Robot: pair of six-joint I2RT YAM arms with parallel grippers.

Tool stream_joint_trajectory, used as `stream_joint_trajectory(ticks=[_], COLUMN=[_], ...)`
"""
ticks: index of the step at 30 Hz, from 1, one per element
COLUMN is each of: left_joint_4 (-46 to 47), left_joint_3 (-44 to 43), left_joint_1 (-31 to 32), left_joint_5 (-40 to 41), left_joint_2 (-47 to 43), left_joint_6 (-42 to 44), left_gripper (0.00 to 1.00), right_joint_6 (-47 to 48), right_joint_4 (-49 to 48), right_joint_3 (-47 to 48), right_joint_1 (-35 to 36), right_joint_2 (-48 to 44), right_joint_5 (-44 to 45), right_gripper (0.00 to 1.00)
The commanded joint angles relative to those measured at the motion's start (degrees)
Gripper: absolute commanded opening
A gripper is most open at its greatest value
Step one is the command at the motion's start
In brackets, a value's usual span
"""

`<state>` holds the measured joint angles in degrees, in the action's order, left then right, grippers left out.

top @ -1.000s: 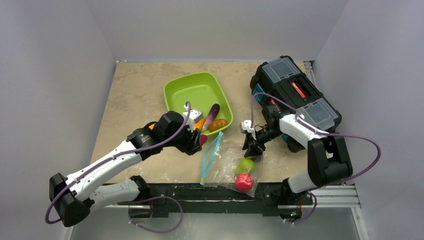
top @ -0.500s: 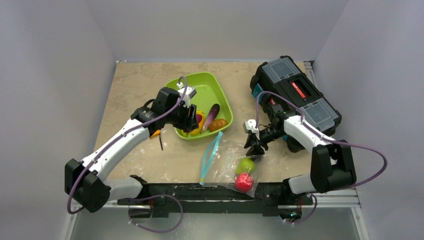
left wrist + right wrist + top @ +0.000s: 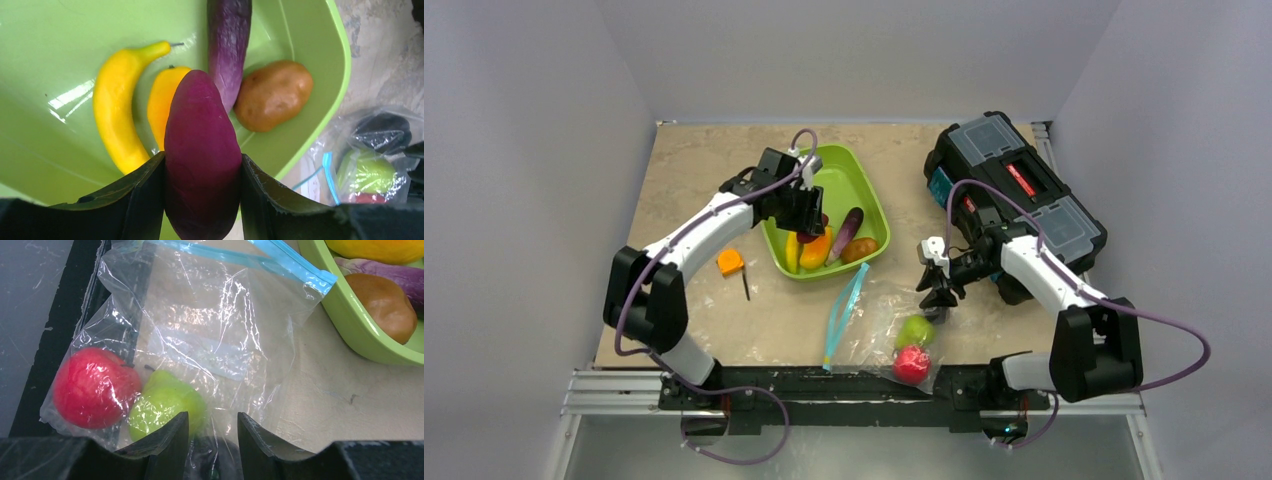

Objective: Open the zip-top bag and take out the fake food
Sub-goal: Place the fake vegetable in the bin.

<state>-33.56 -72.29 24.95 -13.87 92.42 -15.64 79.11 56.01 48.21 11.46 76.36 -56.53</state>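
Left claw (image 3: 202, 160) swung over the green tray (image 3: 60, 45), gripping the maroon piece (image 3: 200, 125) (release low, beside the banana (image 3: 117, 115)).

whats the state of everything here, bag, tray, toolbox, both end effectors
zip-top bag: lying flat, mouth open, apple and pear inside
green tray: upright, holds banana, eggplant, orange piece, brown piece
maroon piece: held over the tray
left end effector: shut on maroon piece
right end effector: at the bag, partly open, empty
toolbox: lid closed
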Motion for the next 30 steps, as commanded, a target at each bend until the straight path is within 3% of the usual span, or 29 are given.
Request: stream_joint_trajectory(ticks=[1, 8, 17, 25, 30], left_joint_4=[0.18, -2.33, -3.10, -2.01, -1.43], left_joint_3=[-6.37, -13.29, -17.01, -17.29, -17.32], left_joint_1=[-1.48, -2.33, -2.36, -2.23, -2.10], left_joint_5=[-0.41, -0.02, 0.45, -1.07, -1.24], left_joint_2=[4.41, 12.29, 16.72, 18.99, 19.11], left_joint_6=[1.06, -1.46, -6.01, -9.89, -10.99], left_gripper=[0.00, 0.01, 0.13, 0.30, 0.51], right_joint_6=[0.22, 0.04, 0.16, 0.32, 0.47], right_joint_4=[0.82, 0.95, 1.03, 1.03, 1.12], right_joint_3=[-0.81, -1.33, -1.30, -1.32, -1.42], right_joint_1=[-0.97, -2.42, -3.56, -4.09, -4.43], right_joint_2=[-2.19, -3.48, -3.76, -3.76, -3.93], right_joint_5=[-1.65, -1.83, -2.25, -2.44, -2.53], right_gripper=[0.40, 0.41, 0.41, 0.42, 0.43])
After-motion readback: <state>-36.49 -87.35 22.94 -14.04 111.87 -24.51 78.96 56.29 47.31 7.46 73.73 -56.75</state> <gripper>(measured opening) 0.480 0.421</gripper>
